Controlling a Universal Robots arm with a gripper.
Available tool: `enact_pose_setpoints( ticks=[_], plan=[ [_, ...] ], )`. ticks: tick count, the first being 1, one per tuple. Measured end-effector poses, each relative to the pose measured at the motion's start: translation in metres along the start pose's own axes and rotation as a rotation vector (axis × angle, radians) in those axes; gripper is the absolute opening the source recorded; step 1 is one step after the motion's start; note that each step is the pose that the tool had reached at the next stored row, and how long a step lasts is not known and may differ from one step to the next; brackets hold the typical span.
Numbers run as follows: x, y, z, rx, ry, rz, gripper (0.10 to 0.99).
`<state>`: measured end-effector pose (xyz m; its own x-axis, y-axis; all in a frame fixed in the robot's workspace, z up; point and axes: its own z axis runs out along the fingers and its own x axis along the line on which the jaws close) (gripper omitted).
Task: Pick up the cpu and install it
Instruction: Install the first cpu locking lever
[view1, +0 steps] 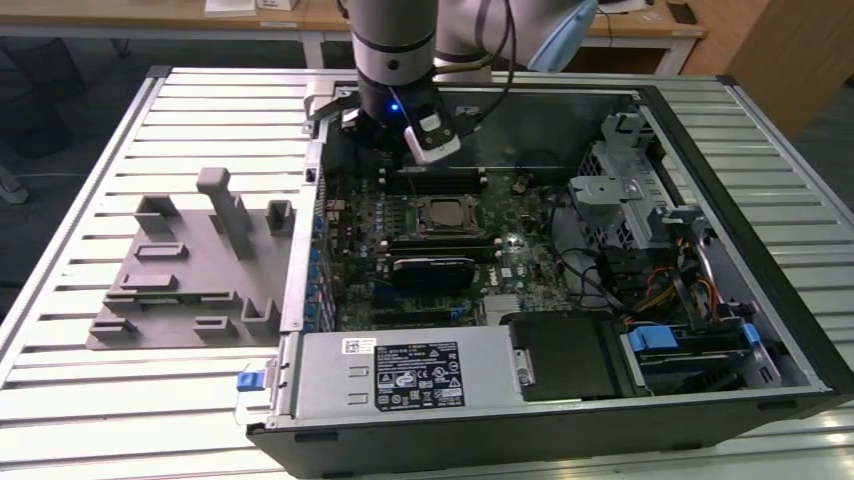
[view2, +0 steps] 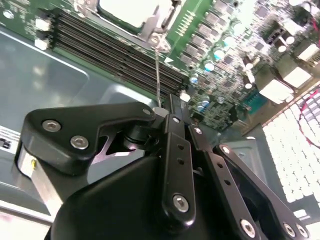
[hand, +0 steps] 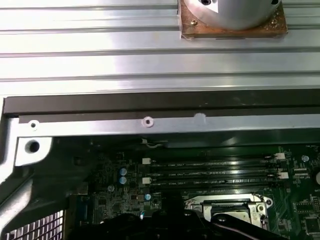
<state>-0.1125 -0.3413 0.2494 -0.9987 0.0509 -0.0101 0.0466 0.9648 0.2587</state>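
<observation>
cpu (view1: 441, 213) looks seated in the socket (hand: 225, 204), so the gripper (view2: 166, 107) hovers over the ram slots (hand: 210, 172), fingers closed on nothing

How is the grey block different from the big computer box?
The grey block is much smaller than the computer box. The block is pale grey all over; the box is black with a circuit board inside. The block has posts sticking up; the box lies open. Both rest on the slatted table.

Your first wrist view has glare on the table slats (hand: 100, 55) and a shadowed motherboard (hand: 115, 200); your second wrist view washes out the vent grille (view2: 295, 135).
</observation>
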Motion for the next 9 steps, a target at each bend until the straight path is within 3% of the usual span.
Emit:
enact_pose_setpoints(
  ticks=[9],
  plan=[
    [-0.0259, 0.0012, 0.0006, 0.000, 0.0040, 0.001, 0.106]
  ],
)
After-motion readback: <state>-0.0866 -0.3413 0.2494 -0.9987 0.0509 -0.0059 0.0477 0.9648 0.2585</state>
